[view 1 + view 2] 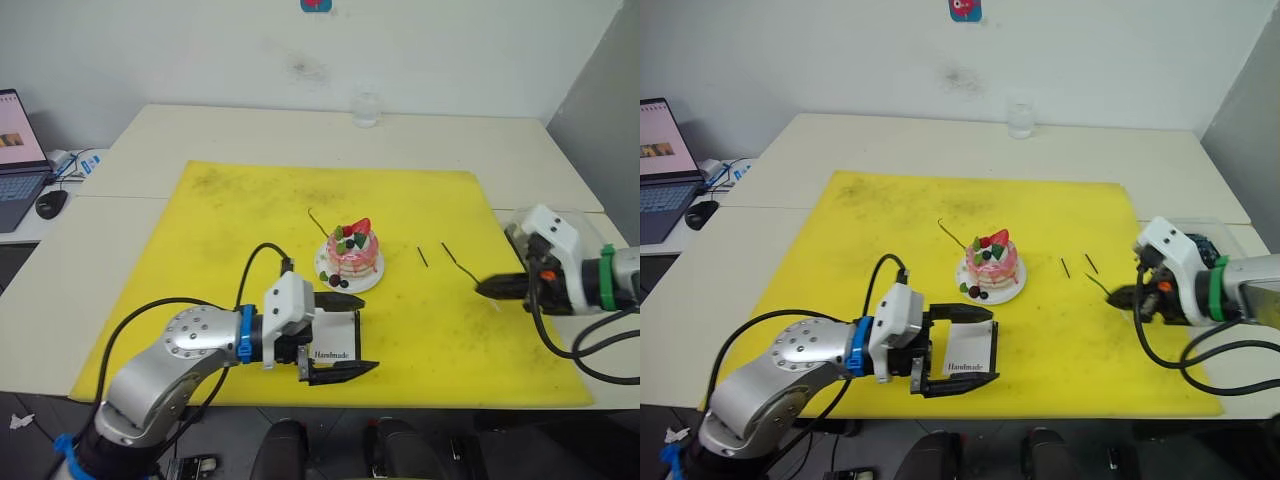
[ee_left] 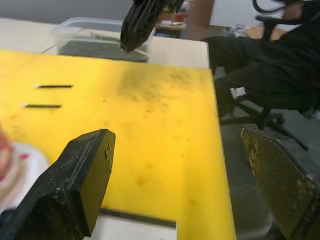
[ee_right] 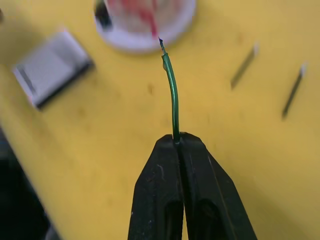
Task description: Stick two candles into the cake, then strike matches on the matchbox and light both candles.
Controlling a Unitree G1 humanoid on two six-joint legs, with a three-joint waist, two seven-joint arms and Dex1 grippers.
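At right of the frame, the right gripper [image 3: 176,142] has its jaws pinched on a green candle [image 3: 171,90]. Lower centre, the left gripper [image 1: 338,336] spreads its jaws wide around the matchbox [image 1: 335,339], just below the cake [image 1: 352,251]. Another candle [image 1: 317,221] is stuck in the cake, leaning out to the upper left.

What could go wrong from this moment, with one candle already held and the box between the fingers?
The right hand pinches the thin green candle only at its end; it already curves, so pushing it into the cake might bend it. The left hand is open around the matchbox, near the plate; closing or lifting carelessly could nudge it.
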